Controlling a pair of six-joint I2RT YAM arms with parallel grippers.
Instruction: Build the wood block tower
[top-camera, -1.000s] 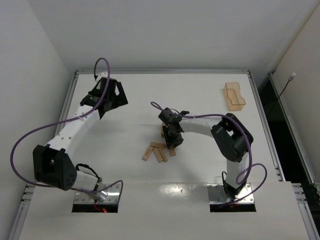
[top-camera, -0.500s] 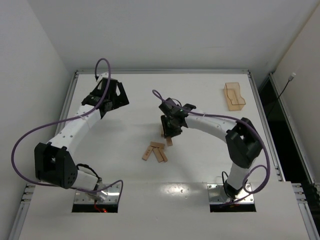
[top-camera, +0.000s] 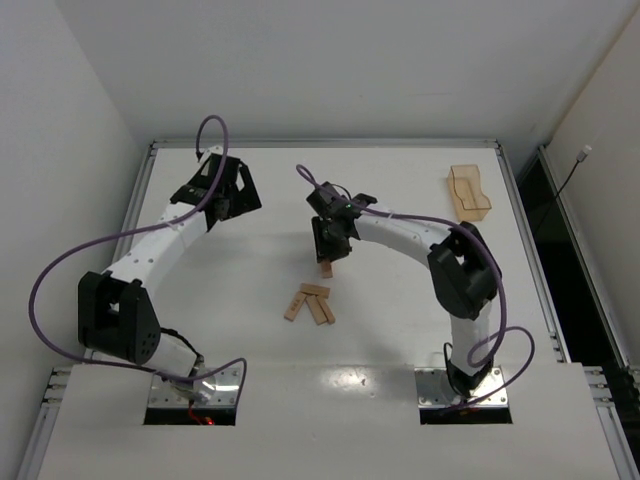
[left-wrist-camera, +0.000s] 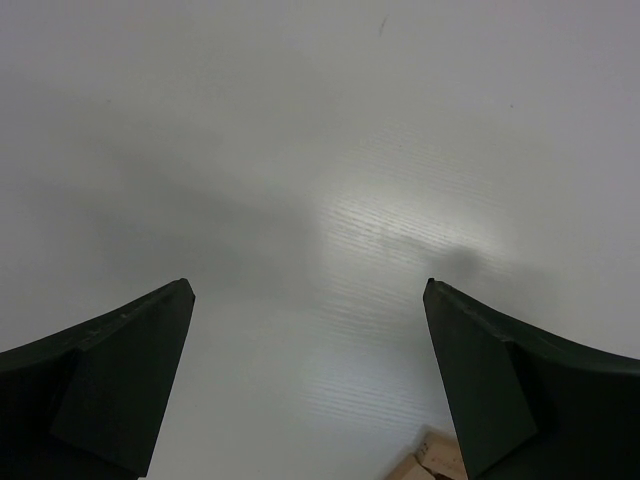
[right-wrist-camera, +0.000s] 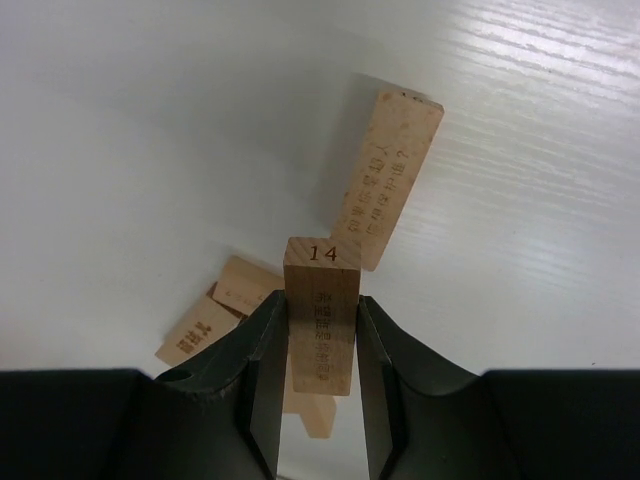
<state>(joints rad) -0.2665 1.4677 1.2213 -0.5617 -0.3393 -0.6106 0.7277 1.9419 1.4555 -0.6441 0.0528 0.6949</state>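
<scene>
White table (top-camera: 400, 340) carrying both arms. Right gripper (top-camera: 327, 243) pinching wood block (right-wrist-camera: 321, 300) marked 14, fingers narrow-set, hanging over lone flat block (right-wrist-camera: 386, 180). Loose blocks (top-camera: 309, 303) lying nearer bases. Left gripper (left-wrist-camera: 308, 300) gaping wide, holding nothing.

I count at least 6 wood blocks (right-wrist-camera: 321, 290): 4 in a loose pile (top-camera: 309, 303), 1 lying alone, 1 between the fingers of the right gripper (right-wrist-camera: 320, 320). There are 1 orange tray (top-camera: 468, 193) and 2 arms.
</scene>
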